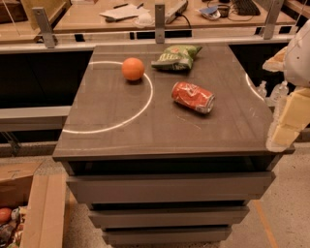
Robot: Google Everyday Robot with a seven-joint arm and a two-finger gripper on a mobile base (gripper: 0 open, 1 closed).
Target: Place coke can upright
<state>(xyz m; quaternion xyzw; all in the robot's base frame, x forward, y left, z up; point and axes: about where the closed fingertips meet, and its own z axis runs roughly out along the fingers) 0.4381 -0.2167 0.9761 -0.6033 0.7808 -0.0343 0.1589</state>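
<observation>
Found the coke can (pixel 193 97) lying on its side, right of the middle of the smooth grey table (pixel 145 131), its long way slanting from back-left to front-right, with the shiny silver end at the front-right. Saw dented red metal there, with a round orange (pixel 132 69) and a crinkly green chip bag (pixel 175 57) farther back. Spotted the pale gripper (pixel 286 133) by the table's right edge, apart from the can; could not tell if wide or narrow.

We are looking over a grey table (pixel 160 133) and the bystanders on it.
An orange (pixel 133 69) is sitting on a white arc (pixel 143 109) toward the back left, and a green chip bag (pixel 175 57) is lying near it at the back edge (the gripper (pixel 286 127) is hanging at the table's right edge). A cardboard box (pixel 46 213) is standing on the floor at lower left, and papers (pixel 121 12) are lying on the desk behind.
</observation>
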